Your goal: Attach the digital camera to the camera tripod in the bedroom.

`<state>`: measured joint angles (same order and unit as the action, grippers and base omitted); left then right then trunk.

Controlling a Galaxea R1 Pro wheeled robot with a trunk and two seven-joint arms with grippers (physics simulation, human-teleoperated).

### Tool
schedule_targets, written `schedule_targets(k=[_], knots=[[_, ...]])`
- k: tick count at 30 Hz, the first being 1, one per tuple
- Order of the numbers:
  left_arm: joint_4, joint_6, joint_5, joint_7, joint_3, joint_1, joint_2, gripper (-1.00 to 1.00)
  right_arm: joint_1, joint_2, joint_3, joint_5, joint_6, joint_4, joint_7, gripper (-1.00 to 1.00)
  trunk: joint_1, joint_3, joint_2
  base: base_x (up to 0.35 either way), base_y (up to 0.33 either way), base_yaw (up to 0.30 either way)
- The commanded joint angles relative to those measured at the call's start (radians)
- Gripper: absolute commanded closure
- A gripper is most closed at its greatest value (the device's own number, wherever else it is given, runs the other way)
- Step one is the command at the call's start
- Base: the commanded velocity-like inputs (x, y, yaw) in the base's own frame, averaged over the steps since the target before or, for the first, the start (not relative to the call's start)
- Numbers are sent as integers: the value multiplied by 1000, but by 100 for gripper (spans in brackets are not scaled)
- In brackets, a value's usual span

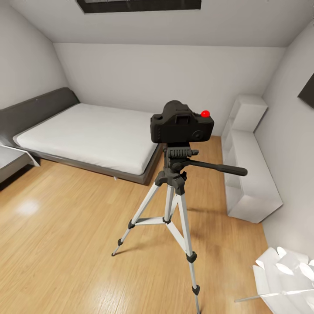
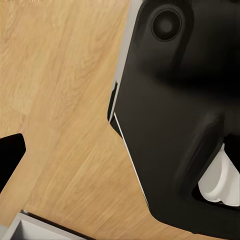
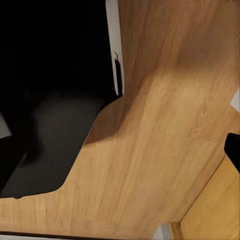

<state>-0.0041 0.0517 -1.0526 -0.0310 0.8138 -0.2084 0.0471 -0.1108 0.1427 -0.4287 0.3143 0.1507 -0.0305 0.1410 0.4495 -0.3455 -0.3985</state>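
Digital camera (image 1: 182,123) upright atop camera tripod (image 1: 174,205), pan handle pointing right; claw states indiscernible.

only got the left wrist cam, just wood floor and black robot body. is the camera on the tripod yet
Observer: Yes, in the head view the camera sits upright on top of the tripod.
Operator: tripod standing ok
Observer: All three legs are spread on the floor, just off the foot corner of the bed.
Operator: which way is the handle
Observer: The handle sticks out toward the white shelf on the robot's right.
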Motion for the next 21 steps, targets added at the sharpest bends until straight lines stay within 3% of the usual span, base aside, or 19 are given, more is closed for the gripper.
schedule_targets(k=[1,21], knots=[[0,2,-6,-4,8,0,0,-100,-1,1,-8,7,6,-3,2,-100,1,0,-2,0,0,0],[0,3,-6,-3,8,0,0,-100,-1,0,-8,6,6,-3,-1,-100,1,32,-2,0,0,0]])
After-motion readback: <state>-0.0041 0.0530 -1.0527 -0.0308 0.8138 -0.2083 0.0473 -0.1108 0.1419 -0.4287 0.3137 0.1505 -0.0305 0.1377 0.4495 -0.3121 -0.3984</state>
